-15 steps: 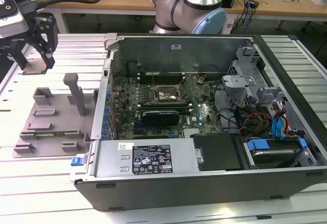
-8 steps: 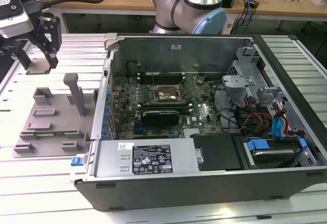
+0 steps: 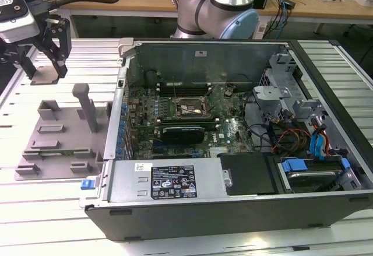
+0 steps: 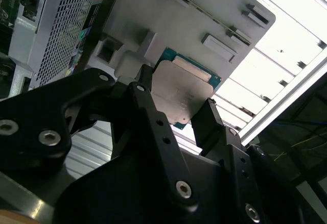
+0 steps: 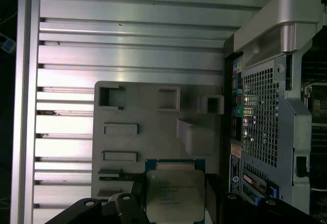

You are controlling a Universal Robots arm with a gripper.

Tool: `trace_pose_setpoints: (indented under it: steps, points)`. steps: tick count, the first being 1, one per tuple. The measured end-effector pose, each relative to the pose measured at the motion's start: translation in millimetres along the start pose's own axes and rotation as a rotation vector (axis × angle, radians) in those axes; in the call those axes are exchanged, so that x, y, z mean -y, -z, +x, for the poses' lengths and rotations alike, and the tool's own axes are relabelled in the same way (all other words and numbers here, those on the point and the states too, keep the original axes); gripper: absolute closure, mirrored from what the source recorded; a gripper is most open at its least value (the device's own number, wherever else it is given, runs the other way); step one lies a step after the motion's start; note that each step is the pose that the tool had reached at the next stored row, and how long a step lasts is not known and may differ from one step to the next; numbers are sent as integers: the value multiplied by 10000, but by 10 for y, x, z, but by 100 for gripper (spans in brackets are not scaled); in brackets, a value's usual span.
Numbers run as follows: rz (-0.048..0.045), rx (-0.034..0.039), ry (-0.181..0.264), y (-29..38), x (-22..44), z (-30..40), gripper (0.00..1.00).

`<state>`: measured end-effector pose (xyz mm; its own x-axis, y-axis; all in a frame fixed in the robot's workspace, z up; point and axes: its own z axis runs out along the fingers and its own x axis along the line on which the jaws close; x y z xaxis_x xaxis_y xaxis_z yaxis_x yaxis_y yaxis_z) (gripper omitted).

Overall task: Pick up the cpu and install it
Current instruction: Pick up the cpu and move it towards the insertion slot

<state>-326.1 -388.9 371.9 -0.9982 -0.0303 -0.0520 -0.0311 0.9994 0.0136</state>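
Pick-up done: gripper (image 3: 45, 72) clamped on the cpu (image 4: 179, 89), held above the table's (image 3: 41, 209) corner; socket (image 3: 185, 107) apparently empty, installation outstanding.

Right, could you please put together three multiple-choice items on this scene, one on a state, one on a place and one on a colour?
1. The computer case is: A closed; B open, with the motherboard showing; C upside down.
2. The cpu is: A inside the case; B in a person's hand; C held by the end effector.
3. The fixture plate is: A red; B grey; C yellow.

Answers:
1 B: the exterior view looks straight into its interior.
2 C: both wrist views show the black fingers on either side of it, above the plate.
3 B: it shows grey in the exterior view and in both wrist views.
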Motion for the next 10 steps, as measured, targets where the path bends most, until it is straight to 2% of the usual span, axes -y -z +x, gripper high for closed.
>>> trace_pose_setpoints:
  steps: [10]
  points:
    - [-1, 0, 0, 15, 1, -28, 45]
